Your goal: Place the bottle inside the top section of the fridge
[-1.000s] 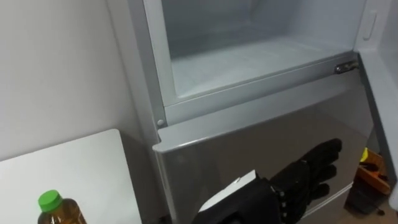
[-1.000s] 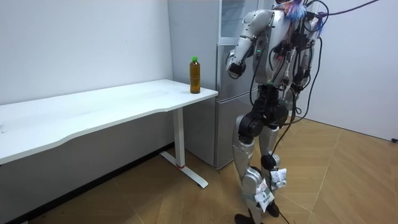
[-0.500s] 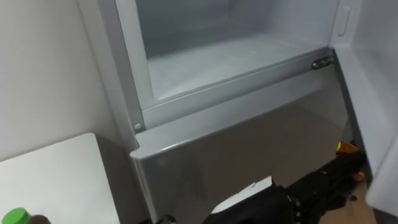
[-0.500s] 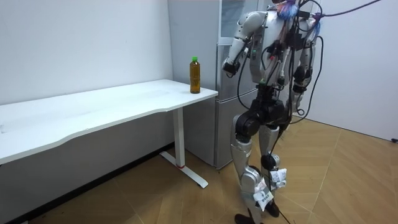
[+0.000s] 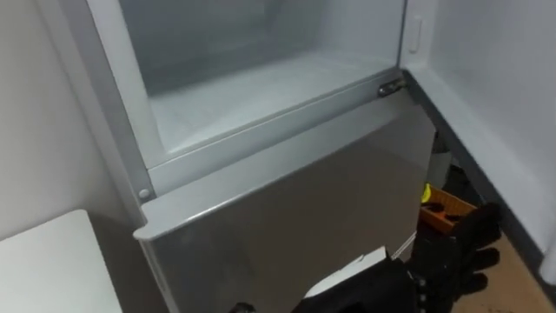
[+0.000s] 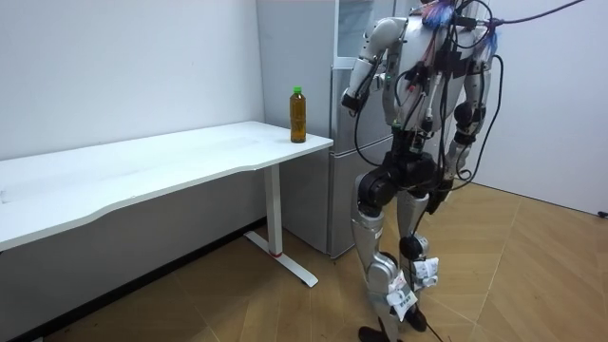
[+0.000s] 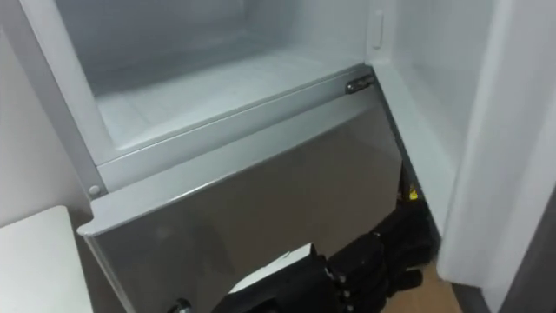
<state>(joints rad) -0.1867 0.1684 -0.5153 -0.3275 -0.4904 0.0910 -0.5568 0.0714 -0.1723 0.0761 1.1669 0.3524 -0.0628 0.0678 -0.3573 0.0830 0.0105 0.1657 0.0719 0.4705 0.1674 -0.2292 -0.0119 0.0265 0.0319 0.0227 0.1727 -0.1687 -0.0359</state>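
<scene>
The bottle (image 6: 298, 114), amber with a green cap, stands upright near the corner of the white table (image 6: 142, 166) in the room view. I stand before the grey fridge (image 6: 347, 171), whose upper compartment (image 5: 261, 87) is open and bare inside. My left hand (image 5: 460, 256), black and holding nothing, stretches with straight fingers low across the shut lower door (image 5: 295, 209). In the room view this hand (image 6: 350, 95) is raised in front of the fridge, well right of the bottle. My right arm hangs at my side with its hand (image 6: 455, 169) low.
The open upper door (image 7: 512, 130) stands at the right edge. An orange object (image 5: 447, 209) lies on the floor beside the fridge. A corner of the table (image 5: 43, 261) shows at lower left, close to the fridge's side.
The eye view has swung to the right: the bottle and most of the table have slid out at the left. My left hand stays low before the lower door.
</scene>
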